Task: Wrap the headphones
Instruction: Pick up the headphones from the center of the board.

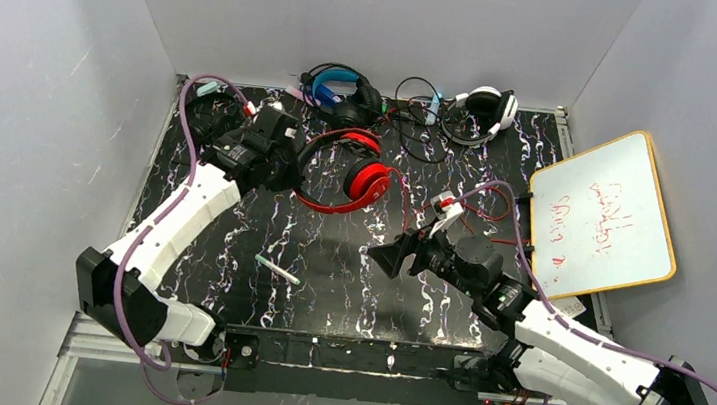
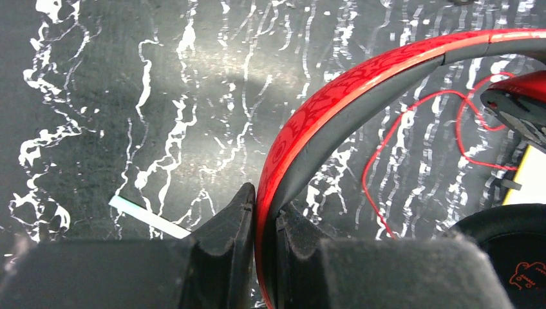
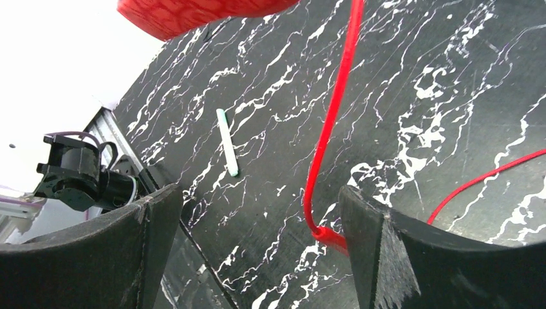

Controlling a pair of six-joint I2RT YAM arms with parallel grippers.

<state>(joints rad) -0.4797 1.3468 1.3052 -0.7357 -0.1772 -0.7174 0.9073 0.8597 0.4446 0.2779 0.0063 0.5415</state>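
The red headphones [image 1: 347, 173] are held above the tabletop [image 1: 345, 292]. The headband's arc bulges toward the left tool [image 1: 285, 162] and both ear cups sit on the side away from it, so the long axis runs out from that tool. The left tool [image 2: 265, 215] is clenched on the headband's rim. Its arm is stretched far forward from the base. The right arm is folded, its forearm aimed at the tabletop's middle. The right tool [image 3: 257, 212] is released, jaws wide, with the red cable [image 3: 331, 122] running between them, close to one finger. A white stick [image 3: 226, 141] lies beyond it. Past the right tool, a whiteboard [image 1: 600, 213] carries red handwriting too faint to read.
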